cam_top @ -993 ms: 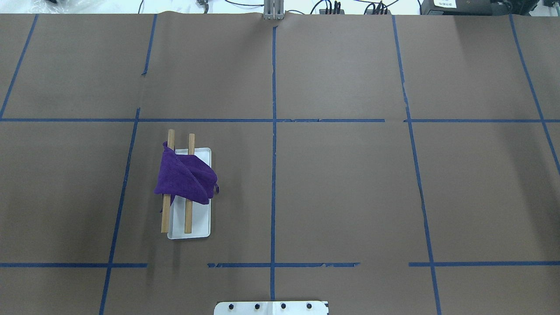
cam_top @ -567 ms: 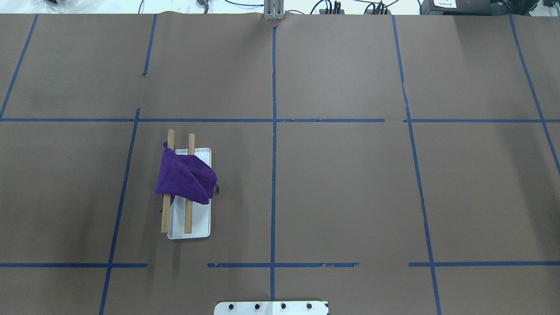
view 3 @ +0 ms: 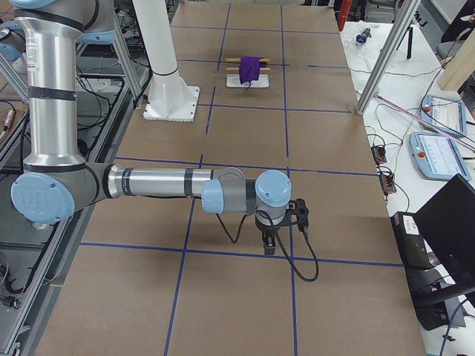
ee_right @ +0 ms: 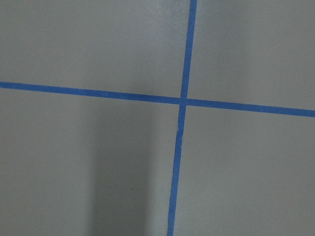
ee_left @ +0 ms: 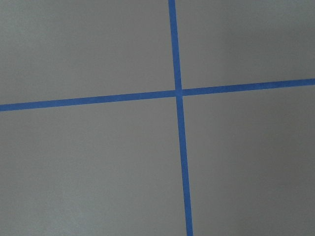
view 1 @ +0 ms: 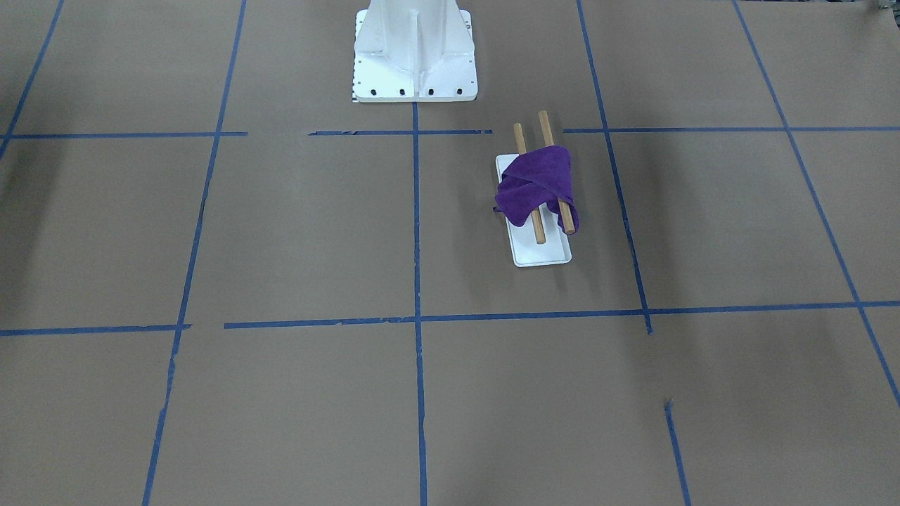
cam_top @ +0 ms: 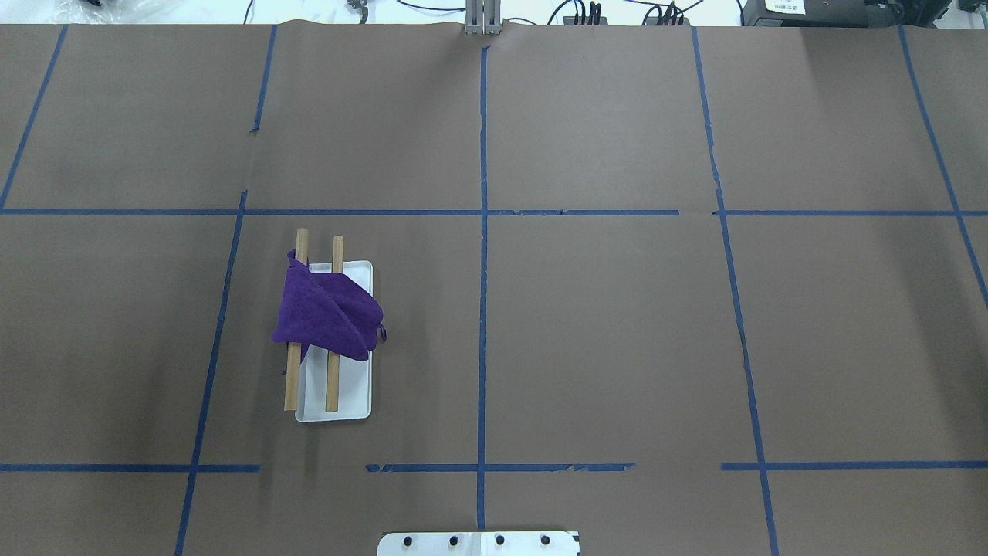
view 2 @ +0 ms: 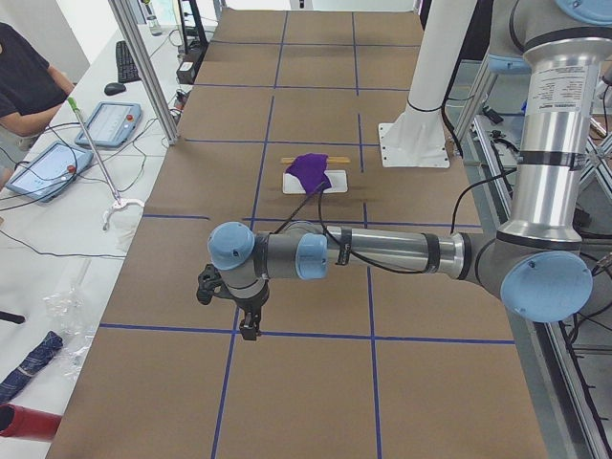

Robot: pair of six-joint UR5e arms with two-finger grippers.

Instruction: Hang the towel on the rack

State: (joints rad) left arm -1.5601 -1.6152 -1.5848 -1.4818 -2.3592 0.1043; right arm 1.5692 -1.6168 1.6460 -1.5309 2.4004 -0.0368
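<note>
The purple towel (cam_top: 328, 313) is draped, bunched, over both wooden dowels (cam_top: 333, 378) of the rack, above its white tray base (cam_top: 353, 398). It also shows in the front view (view 1: 538, 183), with the tray (view 1: 545, 254) under it. Neither gripper is near it. The left gripper (view 2: 249, 330) shows only in the left side view, hanging over the table's left end. The right gripper (view 3: 269, 245) shows only in the right side view, over the right end. I cannot tell whether either is open or shut. Both wrist views show only brown paper and blue tape.
The white bolted robot pedestal (view 1: 415, 49) stands at the table's middle on the robot's side. Blue tape lines (cam_top: 482, 309) grid the brown table cover. Operators' tablets (view 2: 105, 124) and cables lie on the side bench beyond the table.
</note>
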